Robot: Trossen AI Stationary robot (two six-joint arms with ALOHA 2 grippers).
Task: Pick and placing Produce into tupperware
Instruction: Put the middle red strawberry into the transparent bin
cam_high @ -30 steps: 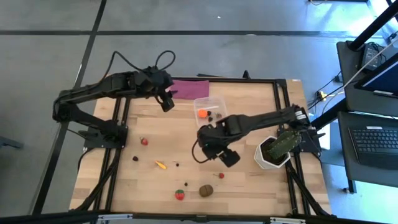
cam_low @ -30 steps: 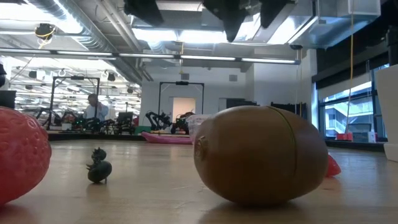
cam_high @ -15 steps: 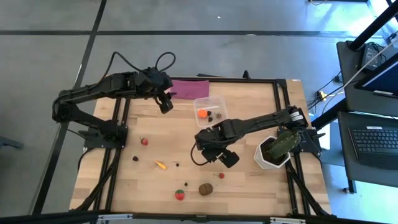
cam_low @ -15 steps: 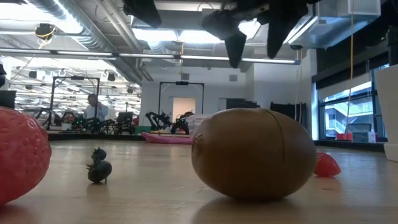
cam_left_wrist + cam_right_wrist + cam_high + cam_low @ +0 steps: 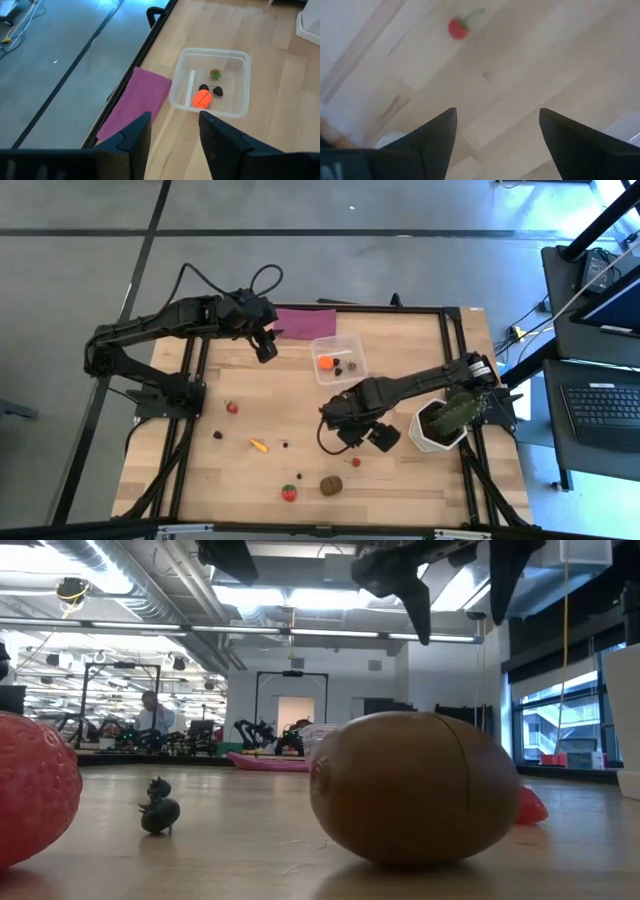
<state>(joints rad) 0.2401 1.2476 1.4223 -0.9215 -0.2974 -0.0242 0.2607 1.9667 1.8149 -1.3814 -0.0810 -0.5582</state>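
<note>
The clear tupperware [image 5: 337, 360] [image 5: 212, 82] stands at the table's far middle, holding an orange ball [image 5: 202, 98], two dark bits and a green piece. Loose on the table lie a red piece [image 5: 232, 407], the yellow banana [image 5: 259, 445], a strawberry [image 5: 289, 493], the brown lump [image 5: 331, 485] [image 5: 415, 788] and another red piece [image 5: 355, 462] [image 5: 457, 28]. My right gripper [image 5: 350, 430] [image 5: 497, 135] hangs open, pointing down, above the table just far of that second red piece. My left gripper [image 5: 265, 345] [image 5: 175, 135] hovers open and empty, left of the tupperware.
A purple cloth [image 5: 305, 322] lies at the far edge beside the tupperware. A white pot with a green plant [image 5: 440, 425] stands at the right, close to my right arm. Small dark bits [image 5: 218, 434] [image 5: 160, 810] lie scattered among the produce.
My right gripper has gone toward the table's near edge and a little to the right, sinking toward the red piece, and its wrist has turned. It has stayed open.
</note>
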